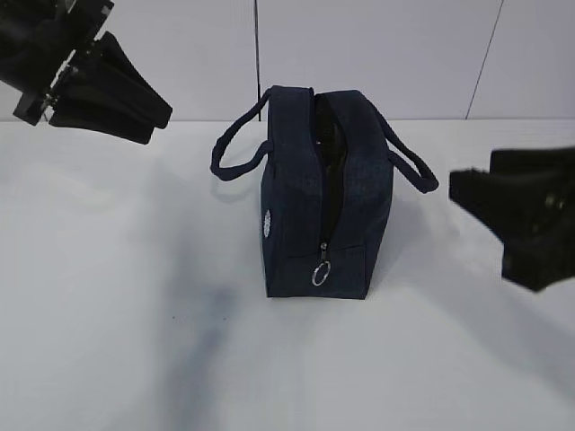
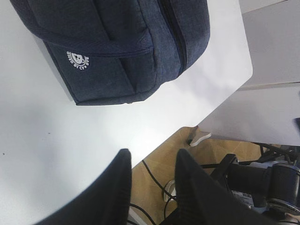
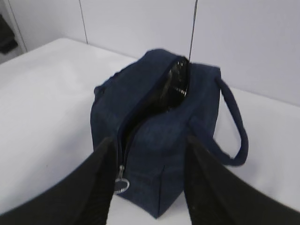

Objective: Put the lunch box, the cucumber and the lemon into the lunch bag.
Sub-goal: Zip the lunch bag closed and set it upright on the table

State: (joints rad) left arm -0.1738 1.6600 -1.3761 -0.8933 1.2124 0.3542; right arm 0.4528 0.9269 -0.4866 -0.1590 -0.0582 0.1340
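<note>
The dark navy lunch bag (image 1: 328, 197) stands upright in the middle of the white table, its top zipper open and the ring pull (image 1: 321, 272) hanging down the near end. Only a dark shiny lining (image 3: 176, 84) shows through the opening. My left gripper (image 1: 160, 124) hovers high at the far left, open and empty; in the left wrist view the left gripper (image 2: 153, 154) sits away from the lunch bag (image 2: 122, 47). My right gripper (image 1: 478, 224) is open to the right of the bag; the right gripper (image 3: 150, 140) frames the lunch bag (image 3: 164, 136) without touching it. The lunch box, cucumber and lemon are out of view.
The bag's two loop handles (image 1: 235, 148) (image 1: 413, 162) stick out to either side. The table's edge (image 2: 225, 101) drops off beside the bag, with floor cables (image 2: 154, 176) and equipment (image 2: 262, 180) below. A white wall (image 1: 404, 54) stands behind the table.
</note>
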